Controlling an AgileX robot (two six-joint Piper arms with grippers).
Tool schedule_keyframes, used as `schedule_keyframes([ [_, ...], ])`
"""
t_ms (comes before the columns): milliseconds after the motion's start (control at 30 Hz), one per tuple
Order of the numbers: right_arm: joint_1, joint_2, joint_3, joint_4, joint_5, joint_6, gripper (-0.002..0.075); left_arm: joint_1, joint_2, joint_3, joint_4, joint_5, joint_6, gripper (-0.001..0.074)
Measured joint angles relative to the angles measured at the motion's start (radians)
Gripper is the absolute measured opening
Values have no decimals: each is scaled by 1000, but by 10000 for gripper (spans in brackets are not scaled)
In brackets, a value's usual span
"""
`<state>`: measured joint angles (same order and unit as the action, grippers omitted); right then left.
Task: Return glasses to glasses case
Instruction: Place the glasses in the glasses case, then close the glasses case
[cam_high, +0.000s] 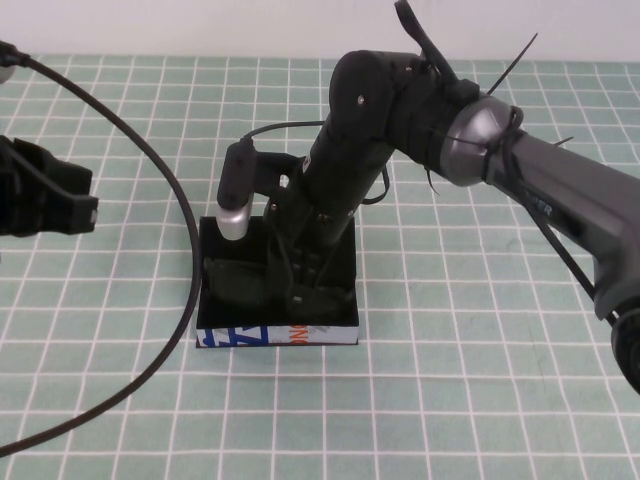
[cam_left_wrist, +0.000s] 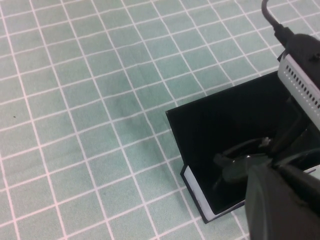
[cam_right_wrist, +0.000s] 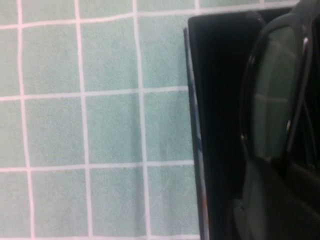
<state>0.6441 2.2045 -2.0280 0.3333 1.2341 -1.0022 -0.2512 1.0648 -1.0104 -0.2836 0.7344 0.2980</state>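
Observation:
The glasses case (cam_high: 277, 336) lies open in the middle of the table, with its white, blue and orange printed edge towards me. My right gripper (cam_high: 297, 288) reaches down into it and is shut on the glasses (cam_high: 238, 276), which sit low inside the case across its width. In the right wrist view a greyish lens (cam_right_wrist: 272, 100) sits inside the case wall (cam_right_wrist: 196, 125), just past one finger (cam_right_wrist: 260, 205). The left wrist view shows the case (cam_left_wrist: 197, 197) and the glasses (cam_left_wrist: 239, 162). My left gripper (cam_high: 55, 200) hovers far left, away from the case.
The table is covered by a green mat with a white grid (cam_high: 450, 380). A thick black cable (cam_high: 180, 220) loops across the left side, close to the case's left wall. The right arm (cam_high: 520, 170) spans the right half above the table.

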Motion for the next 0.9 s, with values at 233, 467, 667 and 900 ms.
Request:
schedule_keyframes([
  [233, 0, 0, 0, 7, 0, -2, 122, 0, 0, 0, 15, 0, 0, -1],
  [467, -11, -6, -11, 9, 1, 8, 91, 0, 0, 0, 54, -11, 7, -1],
  [667, -69, -15, -122, 61, -5, 188, -1, 0, 42, 71, -35, 45, 154, -1],
  [900, -163, -23, -165, 208, -121, 385, -11, -6, 178, 261, -415, 4, 531, -1],
])
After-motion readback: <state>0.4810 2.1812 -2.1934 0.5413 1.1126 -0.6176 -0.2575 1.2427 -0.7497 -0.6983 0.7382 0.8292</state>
